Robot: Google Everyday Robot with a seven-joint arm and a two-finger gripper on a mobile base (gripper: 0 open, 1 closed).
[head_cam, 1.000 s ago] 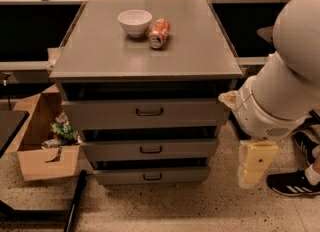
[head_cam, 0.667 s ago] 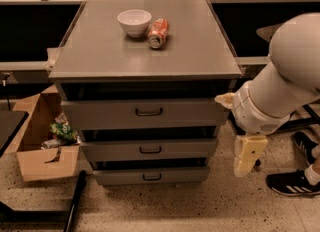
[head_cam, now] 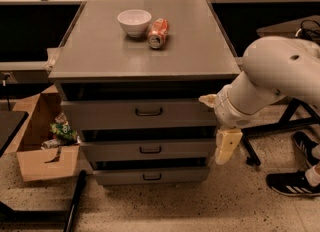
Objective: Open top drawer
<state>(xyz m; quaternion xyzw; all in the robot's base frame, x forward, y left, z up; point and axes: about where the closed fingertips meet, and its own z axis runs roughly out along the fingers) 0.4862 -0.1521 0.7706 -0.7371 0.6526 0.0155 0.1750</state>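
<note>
The grey metal cabinet (head_cam: 145,51) has three drawers stacked in its front. The top drawer (head_cam: 100,113) is the tallest, with a dark wire handle (head_cam: 148,111) at its centre, and its front sits flush with the cabinet. Two shallower drawers (head_cam: 145,149) lie below it. My gripper (head_cam: 225,147) hangs at the end of the white arm (head_cam: 270,76), just off the cabinet's right front corner. It is level with the middle drawer and to the right of the top drawer's handle, touching nothing.
A white bowl (head_cam: 134,22) and a red can (head_cam: 157,32) on its side rest on the cabinet top. An open cardboard box (head_cam: 42,146) with rubbish stands at the left. A black shoe (head_cam: 292,183) and dark stand legs (head_cam: 280,126) are at the right.
My arm and gripper have moved left and down, closer to the cabinet's right front corner. The drawers have not moved.
</note>
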